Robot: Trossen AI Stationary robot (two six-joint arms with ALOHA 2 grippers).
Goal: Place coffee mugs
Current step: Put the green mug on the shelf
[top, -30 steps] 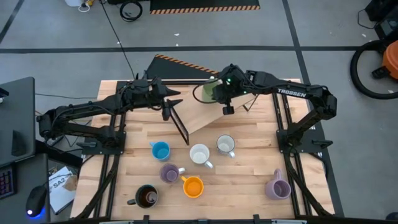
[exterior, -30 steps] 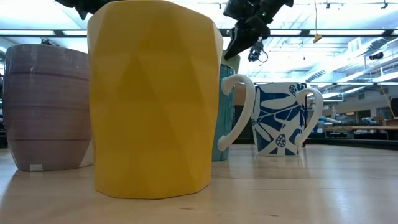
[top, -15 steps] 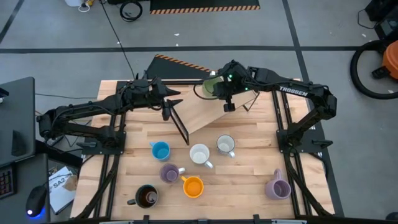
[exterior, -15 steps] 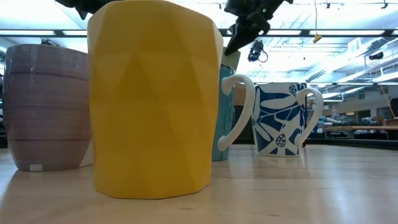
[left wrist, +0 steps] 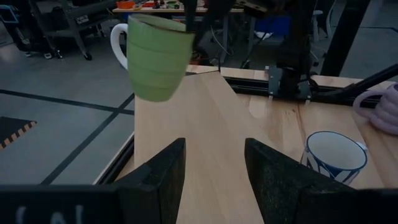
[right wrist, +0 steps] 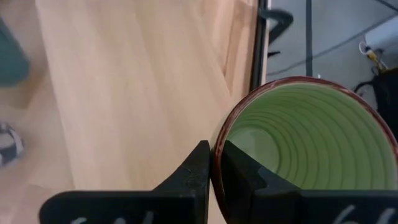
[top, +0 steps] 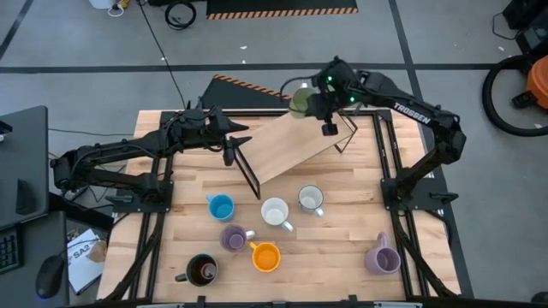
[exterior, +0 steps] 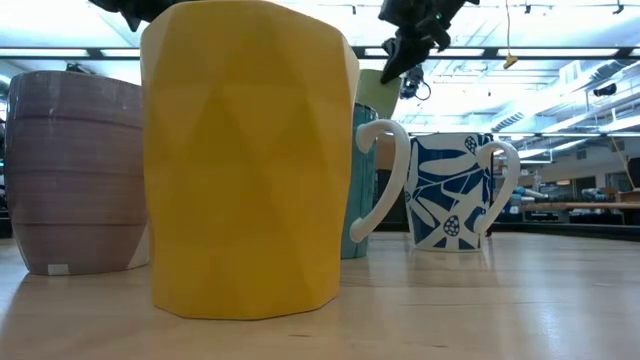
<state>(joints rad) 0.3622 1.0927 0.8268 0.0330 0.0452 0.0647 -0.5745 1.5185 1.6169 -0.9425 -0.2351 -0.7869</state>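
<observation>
My right gripper [top: 310,104] is shut on the green mug [top: 299,101] and carries it in the air over the far end of the slanted wooden board [top: 291,150]. The left wrist view shows that mug [left wrist: 155,56] hanging above the board. My left gripper [top: 235,144] waits open at the board's left end. On the table stand the blue [top: 221,206], white [top: 275,211], blue-patterned pale [top: 310,198], lavender [top: 233,238], orange [top: 265,256], dark [top: 202,270] and second lavender [top: 383,257] mugs, each on its base. My right gripper pinches the green mug's rim [right wrist: 219,144], one finger inside the cup and one outside against the wall. The fingers [right wrist: 200,168] come from above, pointing down. The mug hangs below them, lifted clear, slightly tilted, its handle [left wrist: 117,43] on the side away from the fingers.
The board is propped up on a black stand [top: 248,171] and slopes across the table's far half. The low view is filled by the orange mug [exterior: 250,160] and a lavender one [exterior: 75,170]. Bare wood lies along the right side [top: 360,205].
My right gripper has carried the green mug up and toward the table's far edge, a little to the right, from over the board's middle to over its far end. It has closed further on the rim. The left arm has kept still.
</observation>
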